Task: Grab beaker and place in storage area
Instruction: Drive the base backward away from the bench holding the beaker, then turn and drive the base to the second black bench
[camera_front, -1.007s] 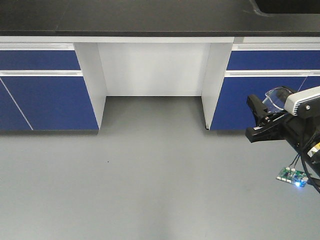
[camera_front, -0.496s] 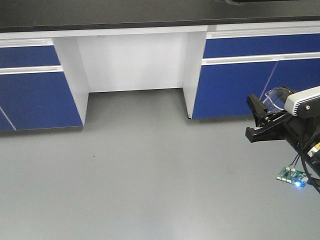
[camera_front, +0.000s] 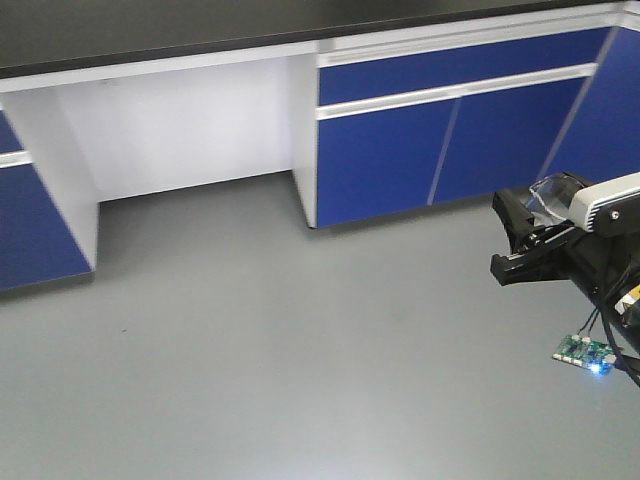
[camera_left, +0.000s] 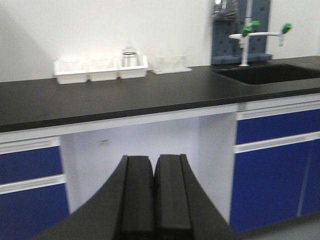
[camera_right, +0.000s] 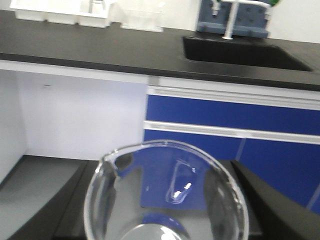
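Now, exterior front-facing view: the right gripper (camera_front: 520, 243) is seen at 3 o'clock of the frame, its jaws pinched on the beaker (camera_front: 552, 193), which is carried rim uppermost, well clear of the grey floor (camera_front: 300, 350). A small circuit board (camera_front: 584, 351) with a blue light is noted under the arm, towards 4 o'clock. Against the two earlier frames, gripper and beaker are unchanged in position, while the bench has been swept leftwards. The white knee recess (camera_front: 180, 130), formerly at 12 o'clock, is now at 10 o'clock. The blue cabinet doors (camera_front: 430, 140) have been brought to 1 o'clock, and the sink corner is lost from the top edge. It is judged that the base is being turned away from this bench, with the beaker in transit.

Left wrist view: the left gripper (camera_left: 154, 195) is recorded at 6 o'clock, pads pressed together, nothing between them. The black benchtop (camera_left: 125, 100) carries white bins (camera_left: 100, 70) at 11 o'clock and a sink (camera_left: 267, 74) with a tap (camera_left: 245, 42) at 2 o'clock.

Right wrist view: the beaker's rim and pouring lip fill 6 o'clock, flanked by the dark fingers (camera_right: 272, 205). The same sink bench is faced. The storage area is not seen in any view. Placement is judged not yet begun, and further travel is required.
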